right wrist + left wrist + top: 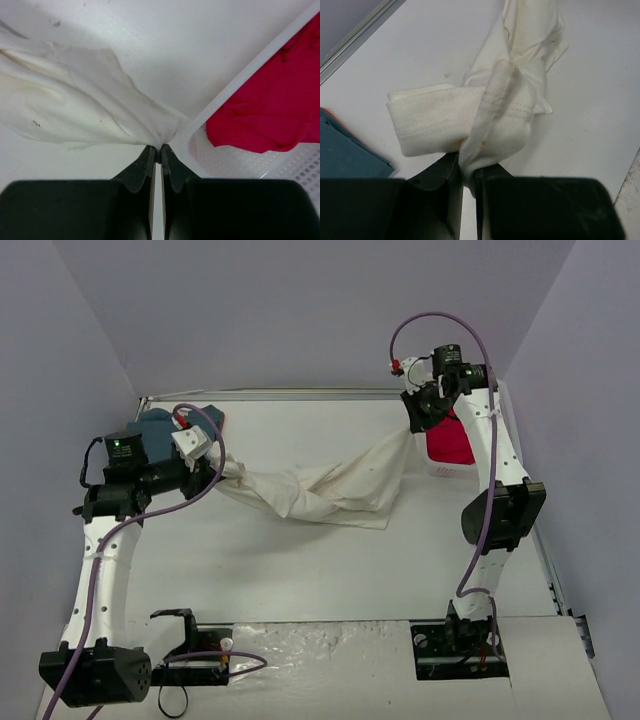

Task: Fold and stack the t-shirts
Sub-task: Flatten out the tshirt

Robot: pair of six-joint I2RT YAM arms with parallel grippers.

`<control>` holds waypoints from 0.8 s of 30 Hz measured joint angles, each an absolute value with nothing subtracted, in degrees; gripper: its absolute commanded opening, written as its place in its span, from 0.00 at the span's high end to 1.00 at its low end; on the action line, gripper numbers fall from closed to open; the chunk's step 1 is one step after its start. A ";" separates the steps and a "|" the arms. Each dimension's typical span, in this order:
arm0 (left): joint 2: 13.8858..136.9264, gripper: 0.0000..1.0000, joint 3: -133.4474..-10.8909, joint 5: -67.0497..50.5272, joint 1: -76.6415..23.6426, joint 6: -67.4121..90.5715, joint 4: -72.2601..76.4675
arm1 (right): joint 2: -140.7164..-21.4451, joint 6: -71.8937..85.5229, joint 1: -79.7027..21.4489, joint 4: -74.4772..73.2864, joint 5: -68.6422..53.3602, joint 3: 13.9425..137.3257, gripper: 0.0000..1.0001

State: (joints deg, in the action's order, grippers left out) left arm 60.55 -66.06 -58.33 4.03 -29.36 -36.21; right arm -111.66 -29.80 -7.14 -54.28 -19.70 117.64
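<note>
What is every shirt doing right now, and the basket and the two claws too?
cream shirt: unfolded, bunched up, stretched between both grippers.
teal shirt: lying flat at the far left, looks folded.
red shirt: crumpled inside the basket.
basket: holding the red shirt.
left gripper: shut on the cream shirt.
right gripper: shut on the cream shirt.

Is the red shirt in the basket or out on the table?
In: the red shirt lies inside the white basket, below its rim.
</note>
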 measured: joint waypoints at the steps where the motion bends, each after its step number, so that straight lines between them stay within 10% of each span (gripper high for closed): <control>1: 59.96 0.98 -66.06 -58.19 4.25 -29.39 -36.21 | -112.01 -29.39 -7.14 -54.19 -19.20 120.05 1.00; 24: 50.22 0.98 -63.44 -56.62 5.06 -39.94 -47.88 | -114.87 -20.47 -7.09 -36.60 -4.93 129.14 1.00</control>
